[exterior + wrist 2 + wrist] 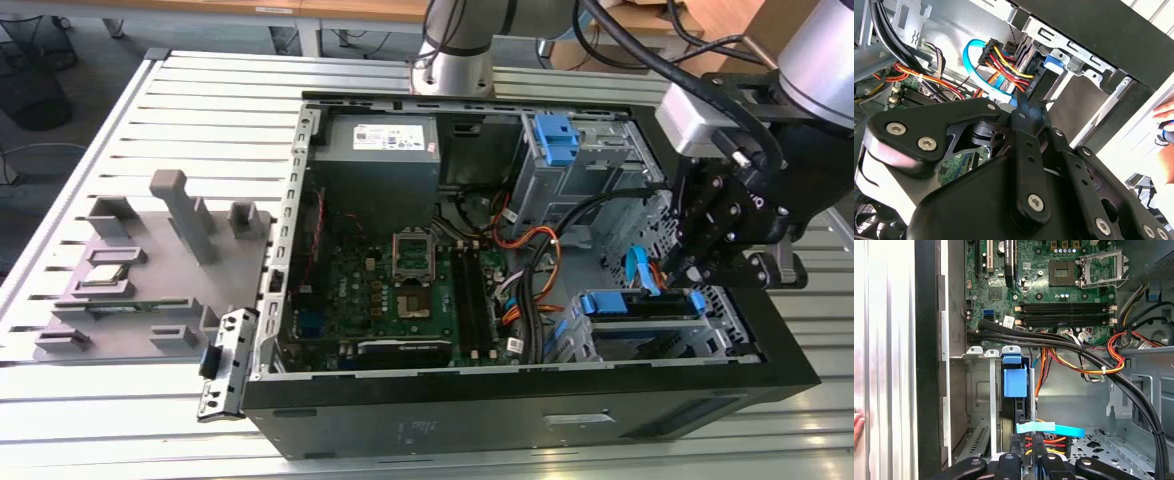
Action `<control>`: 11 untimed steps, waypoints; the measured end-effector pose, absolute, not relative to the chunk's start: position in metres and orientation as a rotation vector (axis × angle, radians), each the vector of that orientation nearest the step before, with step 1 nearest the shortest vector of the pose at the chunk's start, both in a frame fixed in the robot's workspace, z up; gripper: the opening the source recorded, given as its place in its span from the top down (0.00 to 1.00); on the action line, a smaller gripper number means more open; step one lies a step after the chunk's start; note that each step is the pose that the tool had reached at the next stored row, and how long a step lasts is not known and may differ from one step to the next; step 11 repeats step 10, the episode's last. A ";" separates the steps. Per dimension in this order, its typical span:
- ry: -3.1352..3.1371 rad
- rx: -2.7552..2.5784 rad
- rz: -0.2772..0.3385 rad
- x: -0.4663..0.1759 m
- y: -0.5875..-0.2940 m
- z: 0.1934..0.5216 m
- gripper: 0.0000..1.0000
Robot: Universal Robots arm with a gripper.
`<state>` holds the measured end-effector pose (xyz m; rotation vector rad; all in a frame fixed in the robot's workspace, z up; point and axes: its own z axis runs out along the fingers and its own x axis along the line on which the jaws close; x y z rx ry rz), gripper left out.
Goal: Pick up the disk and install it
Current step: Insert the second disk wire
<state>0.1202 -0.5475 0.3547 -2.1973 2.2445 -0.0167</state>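
In the exterior view, the open computer case (534,410) lies on its side on the slatted table (120,420). This leaves the drive cage at the case's front corner, on the exterior view's right, open from above. The disk (641,303) sits in that cage with the blue top of its carrier showing. The gripper (683,270) hangs right over the cage's inner edge, probably to work the disk down into its slot. The fingertips show beside the blue cable here. A second blue caddy (554,135) stands in the cage toward the rear edge.

In the second wrist view, the gripper (1023,102) has its fingers slightly apart, with nothing visible between them. The tips point at the dark end of the disk (1033,75), beside a bundle of red and yellow power wires (1004,62). The linkage blocks the spot where they would meet, so I cannot tell whether they touch. A hand (1166,115) is cut off at the frame's edge, outside the case.

In the first wrist view, the disk (1015,382) stands edge-on in the cage, its label out of sight. The gripper (1027,462) lines up with the disk's cable end. A light blue data cable (1054,429) crosses there and hides the connectors.
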 end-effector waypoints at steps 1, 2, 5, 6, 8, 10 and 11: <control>2.244 -2.197 -0.017 0.120 -0.547 0.355 0.76; 2.244 -2.197 -0.017 0.120 -0.547 0.356 0.76; 2.244 -2.197 -0.017 0.120 -0.547 0.360 0.76; 2.244 -2.197 -0.017 0.120 -0.547 0.360 0.76; 2.244 -2.197 -0.017 0.120 -0.547 0.360 0.76; 2.244 -2.197 -0.017 0.120 -0.547 0.360 0.76; 2.244 -2.197 -0.017 0.120 -0.547 0.360 0.76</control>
